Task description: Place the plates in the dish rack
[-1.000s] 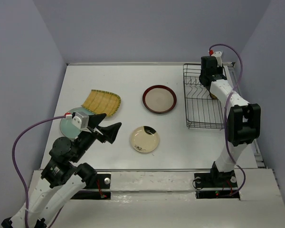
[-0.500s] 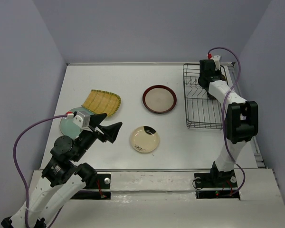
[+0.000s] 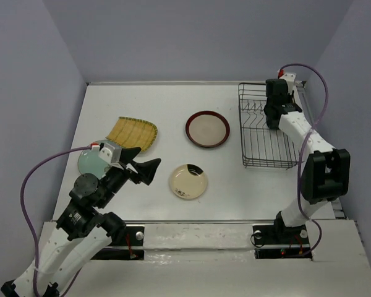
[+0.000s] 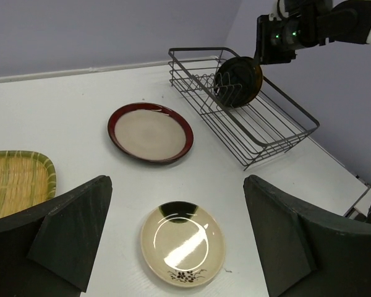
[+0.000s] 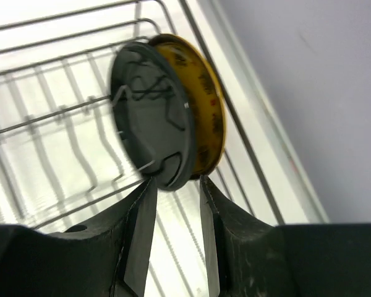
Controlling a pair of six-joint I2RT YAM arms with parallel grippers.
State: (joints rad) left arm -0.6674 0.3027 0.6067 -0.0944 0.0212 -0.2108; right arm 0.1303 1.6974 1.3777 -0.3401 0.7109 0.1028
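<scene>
The black wire dish rack (image 3: pixel 263 162) stands at the back right. A small black plate (image 5: pixel 151 111) and a small patterned yellow plate (image 5: pixel 205 117) stand upright in it side by side. My right gripper (image 5: pixel 176 185) is open, its tips at their lower edge; seen from above, it (image 3: pixel 273 116) covers them. The black plate also shows in the left wrist view (image 4: pixel 238 80). My left gripper (image 4: pixel 176 185) is open and empty, held up to the left of the cream plate with a dark mark (image 3: pixel 188 181). The red-rimmed beige plate (image 3: pixel 207 129), the yellow ribbed plate (image 3: pixel 133 132) and the pale green plate (image 3: pixel 88 162) lie flat on the table.
The pale green plate is partly hidden under my left arm. Grey walls close in the table on three sides. The rack (image 4: pixel 284 133) sits close to the right table edge.
My right arm's elbow has swung to the right and its wrist has shifted slightly right over the rack. My left gripper has stayed in place.
</scene>
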